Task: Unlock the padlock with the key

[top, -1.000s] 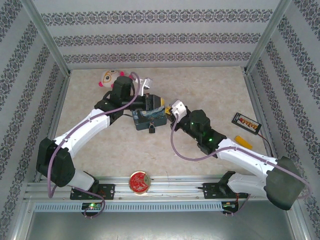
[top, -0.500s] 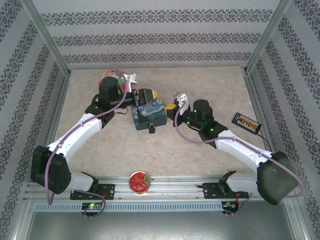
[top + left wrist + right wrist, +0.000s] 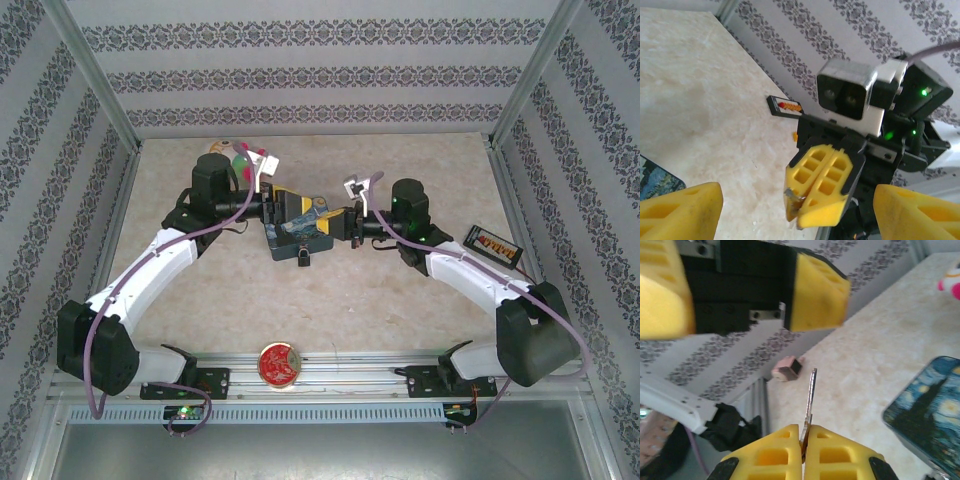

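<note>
My right fingers (image 3: 775, 452) are clenched on the thin silvery metal key (image 3: 811, 395), whose blade sticks straight out past the yellow tips. My left fingers (image 3: 682, 210) face them, spread wide and holding nothing. Both pairs hover above the blue Starry Night tin box (image 3: 300, 238). The tiny dark grey padlock (image 3: 301, 258) sits at the tin's near edge, on the beige marbled surface (image 3: 400, 300).

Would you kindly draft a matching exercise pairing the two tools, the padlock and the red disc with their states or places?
Column one:
1. left tool
2. right tool
3. padlock
4. red disc

Column two:
A. by the near rail
B. shut on the key
C. open
D. at the blue tin's near edge

Pairs: 1-C, 2-B, 3-D, 4-A.
</note>
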`<state>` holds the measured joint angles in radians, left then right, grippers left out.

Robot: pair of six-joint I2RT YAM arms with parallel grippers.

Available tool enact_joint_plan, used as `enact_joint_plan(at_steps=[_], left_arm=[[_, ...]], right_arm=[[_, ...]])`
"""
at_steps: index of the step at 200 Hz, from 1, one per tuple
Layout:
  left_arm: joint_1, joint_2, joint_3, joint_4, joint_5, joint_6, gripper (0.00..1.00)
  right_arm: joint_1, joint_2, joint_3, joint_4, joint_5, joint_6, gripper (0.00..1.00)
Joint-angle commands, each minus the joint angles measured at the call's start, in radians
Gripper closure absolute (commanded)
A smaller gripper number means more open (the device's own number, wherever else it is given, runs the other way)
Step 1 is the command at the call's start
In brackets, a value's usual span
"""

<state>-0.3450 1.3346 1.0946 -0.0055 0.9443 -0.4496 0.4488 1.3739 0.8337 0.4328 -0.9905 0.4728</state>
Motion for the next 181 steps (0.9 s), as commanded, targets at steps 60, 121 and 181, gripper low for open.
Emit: enact_joint_plan(at_steps=[60, 121, 181], left_arm=[[-0.012, 0.031, 0.000, 0.061, 0.138, 0.011, 0.35], [-0.019, 0.087, -0.028, 0.214, 0.204, -0.100, 0.55], [-0.026, 0.118, -0.040, 0.302, 0.234, -0.171, 0.80]], right_arm=[[0.008, -0.010, 0.027, 0.079, -0.090, 0.067, 1.00], [0.025, 0.000, 0.046, 0.086, -0.087, 0.073, 1.00], [0.028, 0.008, 0.047, 0.093, -0.075, 0.069, 1.00]])
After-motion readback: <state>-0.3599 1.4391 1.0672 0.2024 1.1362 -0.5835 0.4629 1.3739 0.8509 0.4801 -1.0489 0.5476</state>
